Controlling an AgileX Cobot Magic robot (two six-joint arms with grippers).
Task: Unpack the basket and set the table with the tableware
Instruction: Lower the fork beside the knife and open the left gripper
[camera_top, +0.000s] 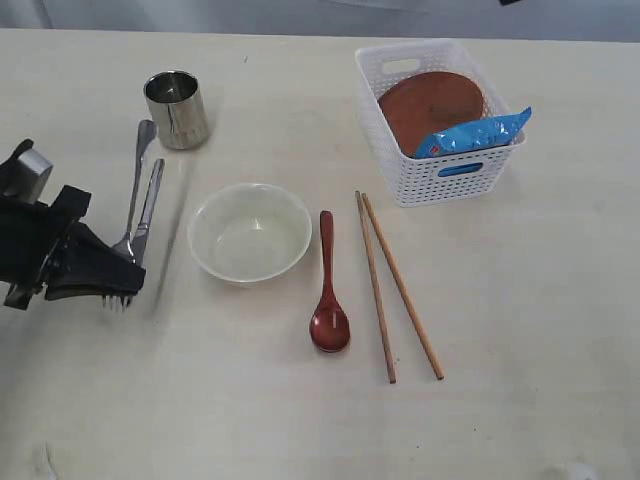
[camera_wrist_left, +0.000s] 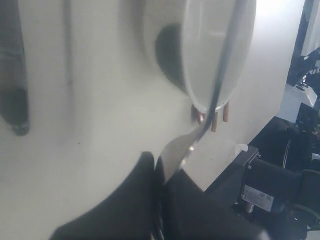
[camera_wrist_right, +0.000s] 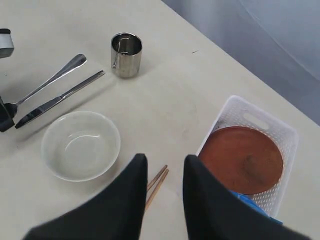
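Bench (camera_top: 520, 330): pale cream wood-look top carrying everything here.
Basket (camera_top: 440, 185): white lattice basket at the far right of the exterior view, standing on the bench.
Plate (camera_top: 430, 105): brown and round, inside the basket, leaning against its far side.
Packet (camera_top: 475, 132): blue crisp packet in the basket, lying across the plate's near edge with one end poking over the rim.
Cup (camera_top: 177, 110): shiny steel, upright on the bench at far left, well apart from the basket.
Fork (camera_top: 138, 170): steel, rounded handle end near the cup, tines at the near end showing just past the left end effector.
Knife (camera_top: 150, 205): steel, just beside the fork and nearly parallel to it, on the bowl's side.
Bowl (camera_top: 250, 232): white, upright, mid-bench, between the knife and the spoon.
Spoon (camera_top: 328, 290): reddish-brown wood, just right of the bowl, scoop toward the near edge.
Chopsticks (camera_top: 375, 285): two wooden sticks right of the spoon, close together at the far ends and spreading toward the near ends.
Left end effector (camera_top: 112, 282): low at the left of the bench, pressed together on the fork's neck; the left wrist view shows the metal coming out from between the black fingers (camera_wrist_left: 125, 200).
Right end effector (camera_wrist_right: 165, 185): seen only in its own wrist view, high above the bench, fingers spread with nothing between them.
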